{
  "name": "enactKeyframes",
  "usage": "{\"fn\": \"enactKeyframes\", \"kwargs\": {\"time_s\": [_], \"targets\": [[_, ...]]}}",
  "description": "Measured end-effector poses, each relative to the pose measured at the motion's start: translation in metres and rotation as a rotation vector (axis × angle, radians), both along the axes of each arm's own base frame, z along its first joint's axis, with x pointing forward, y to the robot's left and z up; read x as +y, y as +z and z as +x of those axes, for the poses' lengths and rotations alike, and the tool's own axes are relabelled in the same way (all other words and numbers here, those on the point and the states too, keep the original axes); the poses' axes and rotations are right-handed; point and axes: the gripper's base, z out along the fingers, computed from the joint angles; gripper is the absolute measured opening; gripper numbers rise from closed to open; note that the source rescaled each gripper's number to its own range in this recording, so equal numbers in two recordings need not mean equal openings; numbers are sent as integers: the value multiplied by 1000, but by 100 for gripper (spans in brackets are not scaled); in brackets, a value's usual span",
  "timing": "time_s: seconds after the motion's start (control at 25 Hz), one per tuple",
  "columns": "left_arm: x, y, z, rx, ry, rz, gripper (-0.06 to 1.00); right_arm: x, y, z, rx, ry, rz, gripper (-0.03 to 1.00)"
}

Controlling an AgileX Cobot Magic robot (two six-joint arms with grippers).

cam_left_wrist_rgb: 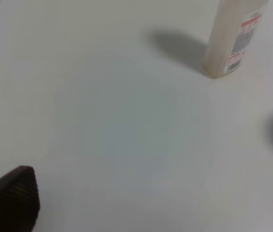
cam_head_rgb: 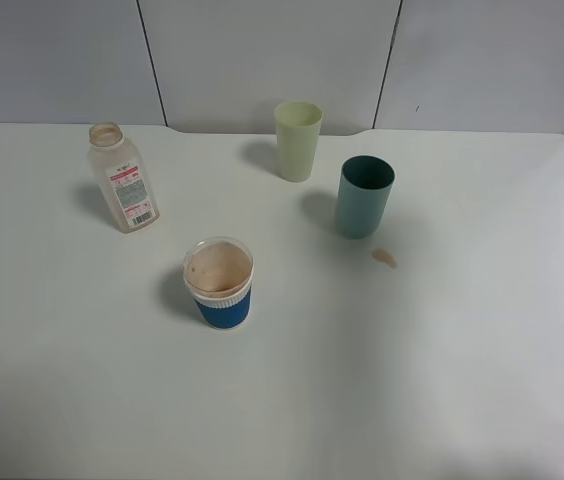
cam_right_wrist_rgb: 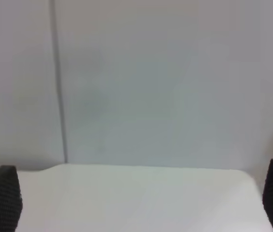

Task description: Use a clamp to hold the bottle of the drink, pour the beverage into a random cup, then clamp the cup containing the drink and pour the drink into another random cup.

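Note:
The clear bottle with the pink-red printed label stands upright at the back left of the white table; it looks empty of brown liquid. The blue-sleeved clear cup stands in the middle, with only brown residue inside. Neither arm shows in the exterior high view. My left gripper is open, its black fingertips at the picture edges; the bottle's base stands some way beyond it. My right gripper is open over bare table, facing the wall.
A pale green cup stands at the back centre. A teal cup stands to its right and nearer. A small brown spill lies on the table by the teal cup. Grey wall panels rise behind the table.

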Motion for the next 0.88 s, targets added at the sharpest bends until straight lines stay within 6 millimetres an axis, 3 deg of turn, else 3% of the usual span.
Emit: {"fn": "enactKeyframes", "kwargs": {"time_s": [0.44, 0.88], "targets": [[0, 0, 0, 0, 0, 0, 100, 2, 15, -86, -93, 1, 45, 100], [0, 0, 0, 0, 0, 0, 100, 4, -1, -163, -135, 5, 12, 100]]}}
